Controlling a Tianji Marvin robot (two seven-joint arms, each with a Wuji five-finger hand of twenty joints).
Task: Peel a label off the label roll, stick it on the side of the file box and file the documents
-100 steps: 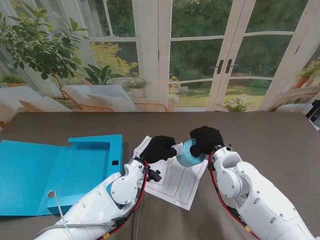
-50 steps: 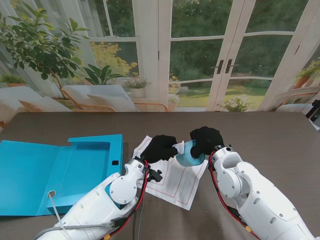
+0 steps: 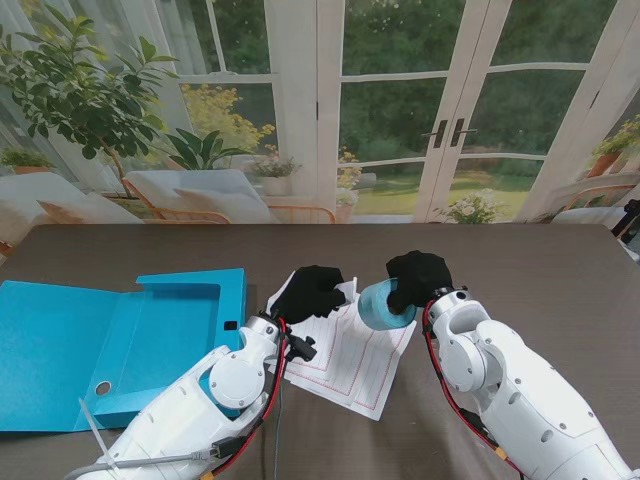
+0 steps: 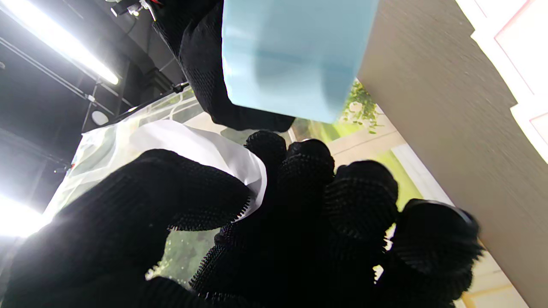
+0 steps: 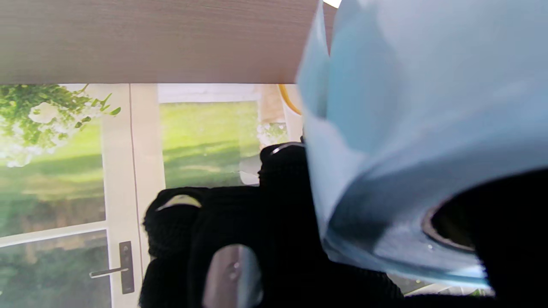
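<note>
Label (image 4: 205, 149) pinched in the left hand (image 3: 312, 291), roll (image 3: 380, 304) gripped in the right hand (image 3: 416, 280).

Both hands hover over the papers (image 3: 350, 362) at the table's (image 3: 520, 260) middle, apart from each other. White label sits between the left thumb and fingers (image 4: 308, 171), clear of the pale blue roll. Right fingers are closed round the roll, held off the table. Blue file box (image 3: 150, 340) lies open to the left, near the papers.

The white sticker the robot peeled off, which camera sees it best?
The left wrist view: the white label fills the middle, pinched in the left robot hand. The stand view shows just a sliver by that robot hand. The right wrist view shows the label roll.
</note>
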